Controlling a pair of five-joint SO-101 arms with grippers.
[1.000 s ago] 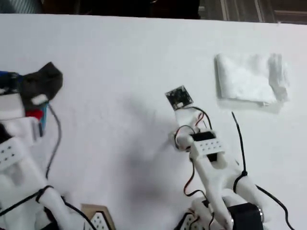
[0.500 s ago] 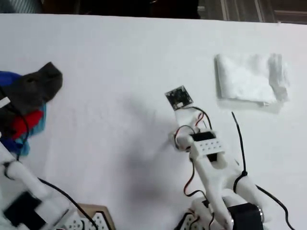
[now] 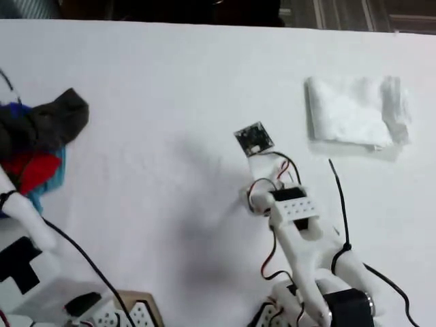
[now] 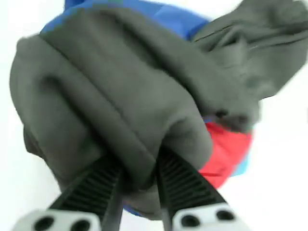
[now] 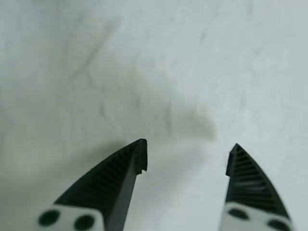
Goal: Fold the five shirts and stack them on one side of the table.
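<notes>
The left gripper [image 4: 139, 166] is clamped on a thick fold of the dark grey shirt [image 4: 120, 86], which lies over a blue shirt [image 4: 144, 12] and a red shirt [image 4: 228, 149]. They are at the left edge of the table [image 3: 170, 82]; the dark grey shirt has its long axis slantwise, with its tip pointing to the far middle. The right gripper [image 5: 187, 159] hangs with jaws apart over bare table. A folded white shirt [image 3: 354, 112] lies at the far right, well apart.
</notes>
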